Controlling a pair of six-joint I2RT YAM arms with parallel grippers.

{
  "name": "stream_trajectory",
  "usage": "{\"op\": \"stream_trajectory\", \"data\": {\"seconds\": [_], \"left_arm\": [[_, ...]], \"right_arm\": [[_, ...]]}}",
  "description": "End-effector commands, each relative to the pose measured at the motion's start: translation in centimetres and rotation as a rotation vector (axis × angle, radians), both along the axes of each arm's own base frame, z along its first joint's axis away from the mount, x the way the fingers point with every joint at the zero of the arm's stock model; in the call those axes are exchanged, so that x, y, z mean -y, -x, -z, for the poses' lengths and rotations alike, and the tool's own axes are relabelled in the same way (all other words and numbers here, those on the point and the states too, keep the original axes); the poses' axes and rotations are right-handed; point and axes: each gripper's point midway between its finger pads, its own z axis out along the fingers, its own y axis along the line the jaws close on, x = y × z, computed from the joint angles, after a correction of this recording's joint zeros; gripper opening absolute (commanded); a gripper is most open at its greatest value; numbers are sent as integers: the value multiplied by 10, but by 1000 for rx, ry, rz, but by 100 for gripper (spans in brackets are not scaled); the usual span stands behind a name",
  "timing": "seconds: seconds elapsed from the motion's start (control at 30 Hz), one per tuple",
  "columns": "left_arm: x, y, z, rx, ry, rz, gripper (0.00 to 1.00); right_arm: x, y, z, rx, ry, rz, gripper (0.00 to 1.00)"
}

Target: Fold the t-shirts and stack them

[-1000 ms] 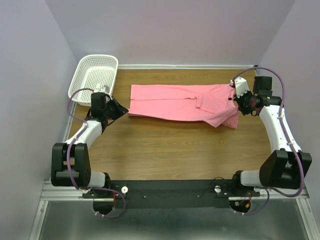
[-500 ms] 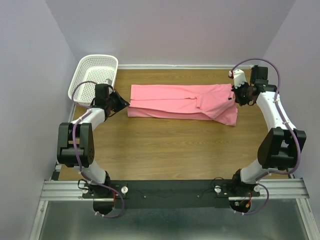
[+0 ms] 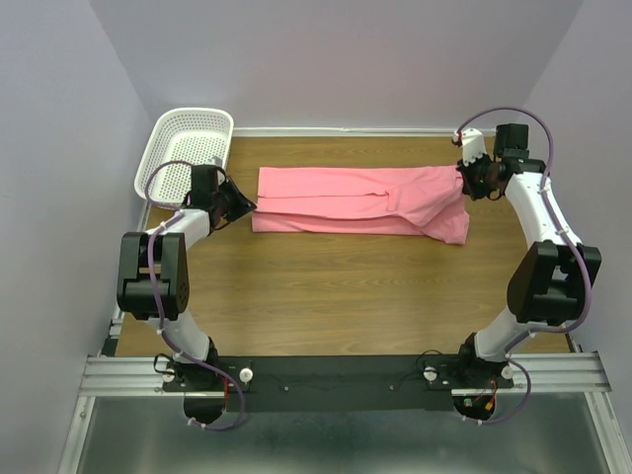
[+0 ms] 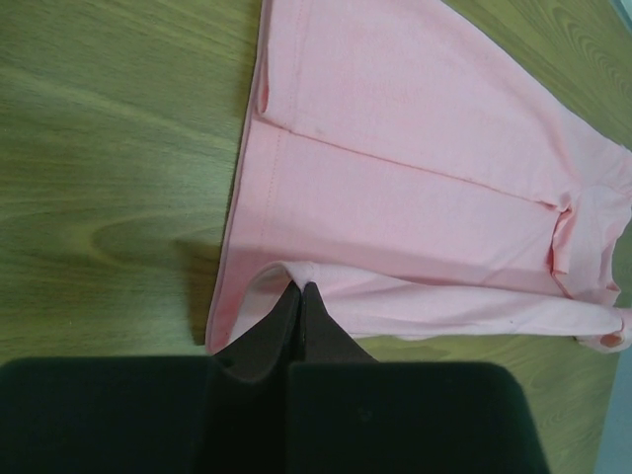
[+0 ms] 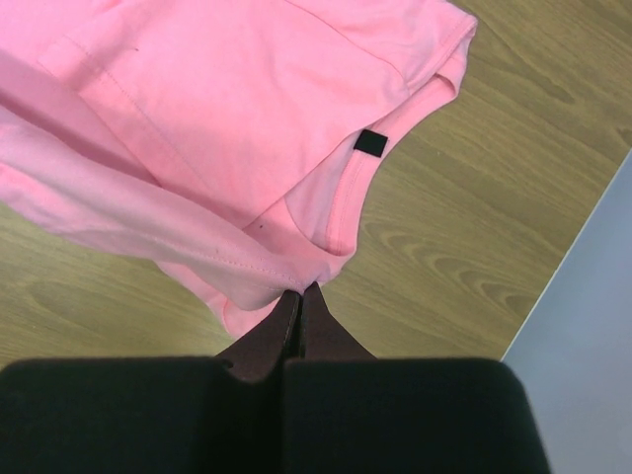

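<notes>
Both grippers pinch one pink t-shirt stretched across the table.

The left gripper (image 4: 299, 296), jaws pressed together, nips the hem corner of the t-shirt (image 3: 355, 197). The right gripper (image 5: 301, 296), jaws likewise together, nips the neck edge near a small black tag (image 5: 371, 143). The cloth between each pair of tips is hidden. The shirt lies folded lengthwise on the far half of the table (image 3: 346, 296), with its under layers unseen, and both wrist views cut it off. There is one shirt and one white basket (image 3: 193, 138), at the far left corner.
</notes>
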Motion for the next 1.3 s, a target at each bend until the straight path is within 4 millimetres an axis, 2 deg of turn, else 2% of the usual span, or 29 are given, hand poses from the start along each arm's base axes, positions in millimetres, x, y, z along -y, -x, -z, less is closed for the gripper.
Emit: {"op": "stream_trajectory", "data": {"seconds": [0.0,0.67,1.07,1.13,1.17,1.2,1.27], "left_arm": [[-8,-11,-1,3,-15,-35,0],[-12,-23,16,-38,-32,-53,0],[-5,-35,13,-30,-30,-30,0],[-1,-36,12,-27,-22,-8,3],[1,-37,12,-23,-21,3,13],[1,-39,7,-11,-21,9,28],[0,-41,-7,32,-31,12,40]], "right_arm": [[0,-13,-7,31,-25,2,0],[-1,-30,-3,27,-46,0,1],[0,-33,3,15,-46,3,1],[0,-35,4,13,-48,5,0],[1,-35,4,13,-46,6,1],[0,-37,2,18,-50,8,1],[0,-40,5,11,-55,12,0]]}}
